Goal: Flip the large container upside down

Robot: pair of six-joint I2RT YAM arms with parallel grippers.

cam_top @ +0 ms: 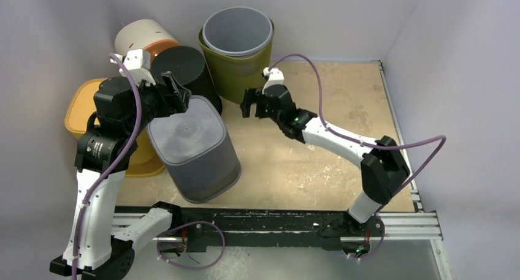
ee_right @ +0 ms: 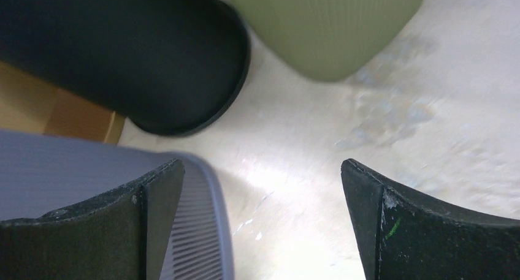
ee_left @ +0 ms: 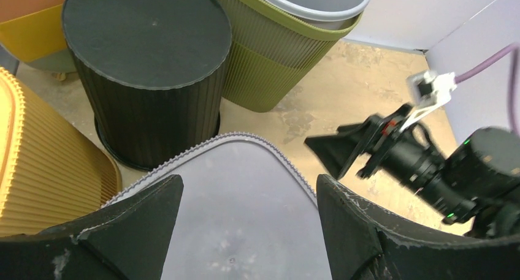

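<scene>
The large container (cam_top: 190,142) is a grey ribbed bin standing at the table's left centre with its flat base facing up. My left gripper (cam_top: 176,91) hovers over the far-left corner of that base, open. In the left wrist view the base (ee_left: 245,231) fills the space below the left gripper (ee_left: 248,194), and neither finger touches it. My right gripper (cam_top: 250,102) is open just right of the bin. The right wrist view shows the right gripper (ee_right: 262,170) over bare table, with the bin's ribbed wall and rim (ee_right: 196,231) beside its left finger.
A black bin (cam_top: 184,68) stands upside down just behind the grey one. An olive bin (cam_top: 236,78) with a grey bin (cam_top: 238,30) nested inside is at the back centre. A yellow bin (cam_top: 86,117) and a white-and-orange bin (cam_top: 144,38) crowd the left. White walls enclose the table.
</scene>
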